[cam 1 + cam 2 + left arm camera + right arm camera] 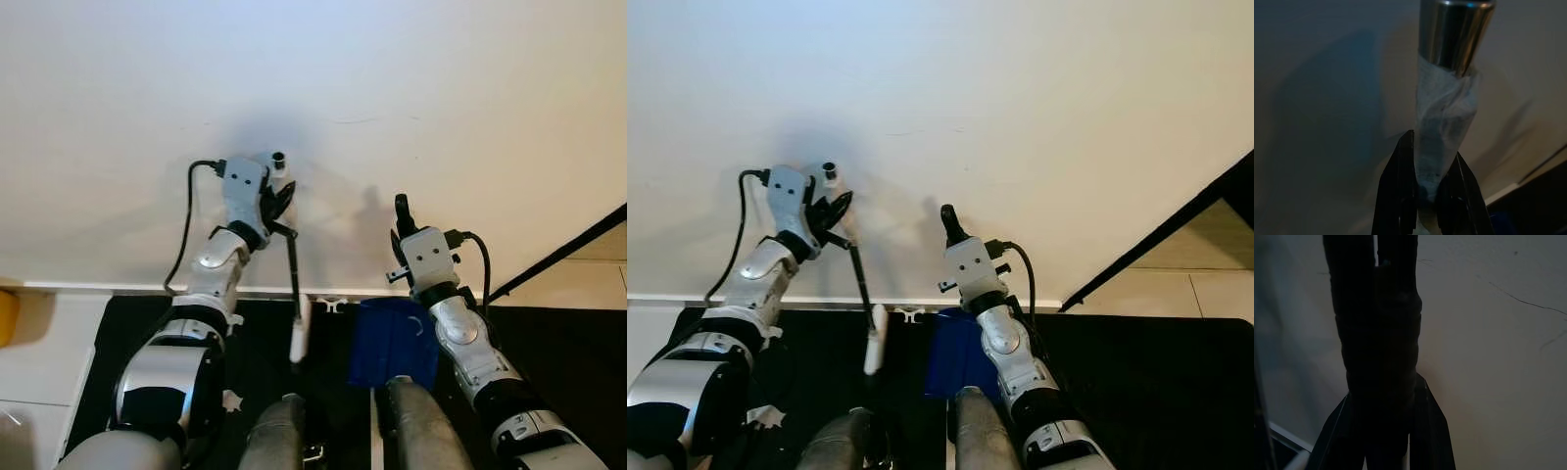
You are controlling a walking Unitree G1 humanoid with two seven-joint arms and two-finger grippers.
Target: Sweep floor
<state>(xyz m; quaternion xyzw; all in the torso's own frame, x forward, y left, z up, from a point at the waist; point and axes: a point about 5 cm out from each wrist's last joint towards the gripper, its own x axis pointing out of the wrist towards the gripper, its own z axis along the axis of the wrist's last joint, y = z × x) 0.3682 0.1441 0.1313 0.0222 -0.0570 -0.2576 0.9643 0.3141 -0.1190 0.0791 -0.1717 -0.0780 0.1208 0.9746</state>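
Note:
My left gripper [277, 201] is raised in front of the white wall and is shut on the broom handle [293, 264], a thin black rod with a chrome top end [278, 159] and a white lower piece [300, 338]. In the left wrist view the black fingers [1398, 196] clamp a white-wrapped part of the handle [1442, 127] just below the chrome tube. My right gripper [402, 213] is held up beside it, shut on the black handle [1378, 333] of a blue dustpan [392, 343] that hangs below it over the dark floor.
A white wall [411, 88] stands close ahead, with a baseboard [127, 287] at its foot. Below lies dark flooring [549, 323], with pale tiles [44, 362] to the left. A yellow object [6, 318] sits at the left edge. A dark diagonal edge [563, 253] runs at the right.

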